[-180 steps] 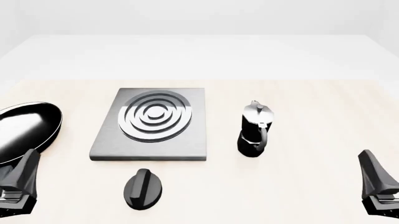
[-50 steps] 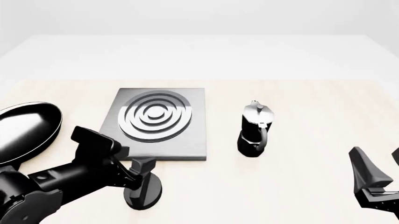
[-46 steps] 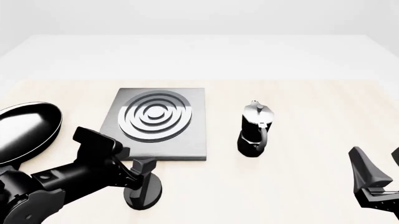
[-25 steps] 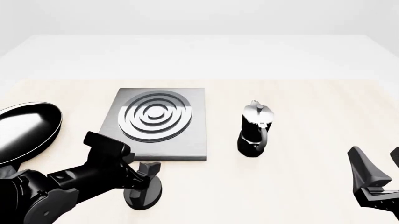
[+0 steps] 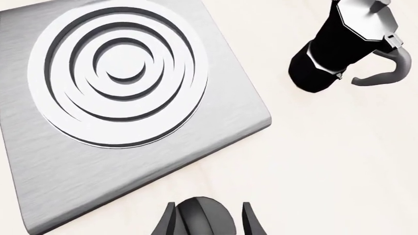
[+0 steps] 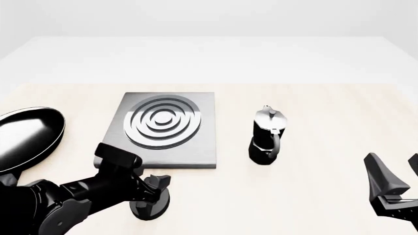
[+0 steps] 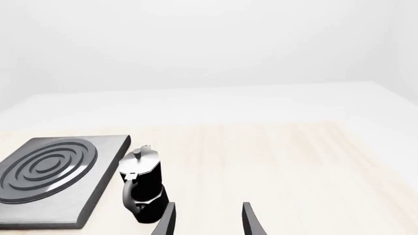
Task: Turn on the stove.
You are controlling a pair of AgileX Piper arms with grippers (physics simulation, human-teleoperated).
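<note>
The stove [image 6: 163,128] is a flat dark-grey slab with silvery rings at the table's centre-left; it also shows in the left wrist view [image 5: 124,93] and the right wrist view [image 7: 52,171]. Its black oval knob [image 6: 153,205] lies on the table just in front of the slab. My left gripper [image 6: 151,190] is down over the knob and hides much of it. In the left wrist view the open fingers [image 5: 252,223] straddle the knob's ridge [image 5: 205,218], with a small gap on one side. My right gripper [image 6: 395,188] is open and empty at the front right, far from the stove.
A black-and-silver moka pot [image 6: 267,134] stands upright right of the stove; it also shows in the left wrist view [image 5: 339,44] and the right wrist view [image 7: 144,183]. A black frying pan [image 6: 26,137] lies at the left edge.
</note>
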